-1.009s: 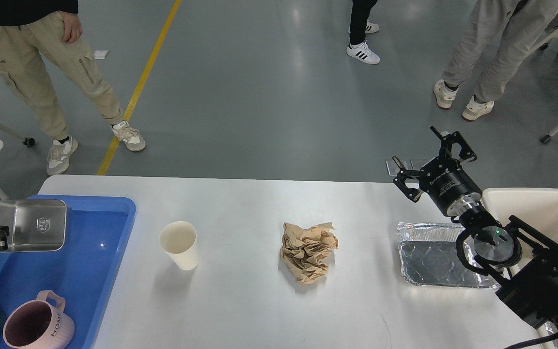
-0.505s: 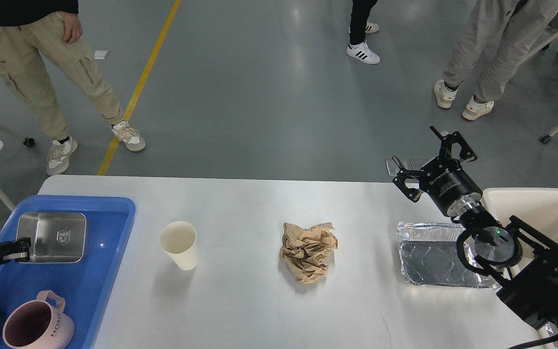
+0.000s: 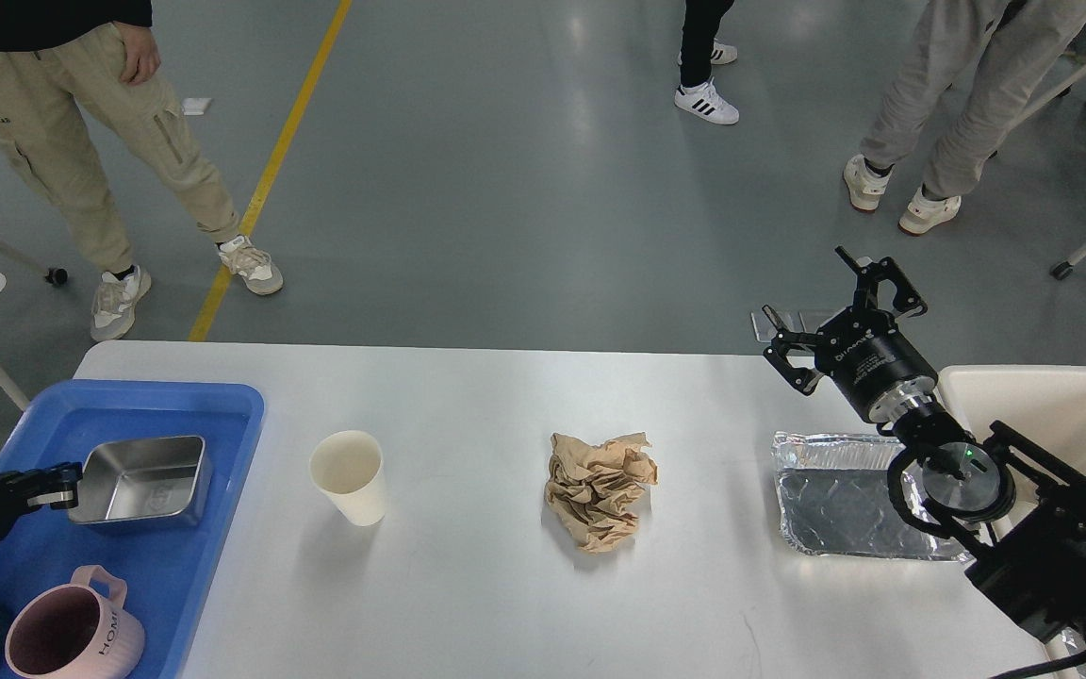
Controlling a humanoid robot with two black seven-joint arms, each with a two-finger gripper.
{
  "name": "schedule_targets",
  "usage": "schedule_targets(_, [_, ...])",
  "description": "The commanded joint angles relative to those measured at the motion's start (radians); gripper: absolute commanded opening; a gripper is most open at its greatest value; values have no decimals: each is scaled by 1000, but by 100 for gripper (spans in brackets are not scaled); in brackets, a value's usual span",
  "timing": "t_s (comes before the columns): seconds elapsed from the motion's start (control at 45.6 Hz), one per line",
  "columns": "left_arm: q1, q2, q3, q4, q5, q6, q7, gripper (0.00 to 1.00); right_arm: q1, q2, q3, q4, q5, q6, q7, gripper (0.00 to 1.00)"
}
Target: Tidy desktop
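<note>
Our right gripper [image 3: 843,311] hung with fingers [image 3: 779,341] spread wide, holding nothing, above the white tabletop's [image 3: 468,585] far right edge. Our left gripper [image 3: 60,476] pinched the steel box [image 3: 140,479] rim over the blue tray [image 3: 161,566]; finger gap unclear. On tabletop: one paper cup [image 3: 349,476], one crumpled brown paper [image 3: 599,490], one foil tray [image 3: 835,498] partly hidden.

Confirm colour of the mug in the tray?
Pink mug, with "HOME" lettering, in the blue tray. Head view.

Matte black right arm [image 3: 1043,547], built of blocky segments; a polished silver disc joint with a small green light glowing on it; a ribbed black cylindrical wrist with faint grey lettering; thin, angular black two-finger right gripper [image 3: 845,311]; black left gripper [image 3: 57,476] on a silver-faced wrist.
</note>
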Motion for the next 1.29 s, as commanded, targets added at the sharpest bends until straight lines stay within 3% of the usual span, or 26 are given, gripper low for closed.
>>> schedule_targets(0.0, [-2,1,-3,1,-10,0,10,47,0,0,0,0,0,0,0,100])
schedule_targets(0.132, [-12,10,-2,0,-98,-2,15,85,-8,0,-2,0,0,0,2,100])
schedule_targets(0.176, [-18,10,-5,-5,-139,-5,7,89,-8,2,0,0,0,0,2,100])
schedule_targets(0.373, [-158,15,-3,-10,-289,-5,-20,93,-6,0,1,0,0,0,0,100])
schedule_targets(0.549, [-261,-17,-11,0,-403,90,-10,97,-1,0,1,0,-1,0,0,100])
schedule_targets(0.614, [-284,-54,-2,-5,-423,90,0,97,-1,2,1,0,0,0,0,100])
schedule_targets(0.702, [-330,-92,-2,-6,-437,19,52,97,-3,2,3,1,0,2,0,100])
schedule_targets(0.768, [-367,-96,-23,-10,-444,-127,84,97,-6,0,3,1,0,2,0,100])
schedule_targets(0.834, [-377,-93,-49,-10,-509,-218,89,97,-6,-2,3,0,0,3,0,100])
schedule_targets(1.141, [-298,-34,-118,-14,-973,-357,89,97,-3,-14,0,0,0,5,-2,100])
schedule_targets(1.273, [-235,-13,-209,-45,-1066,-397,86,97,2,-14,-5,0,0,3,-2,100])
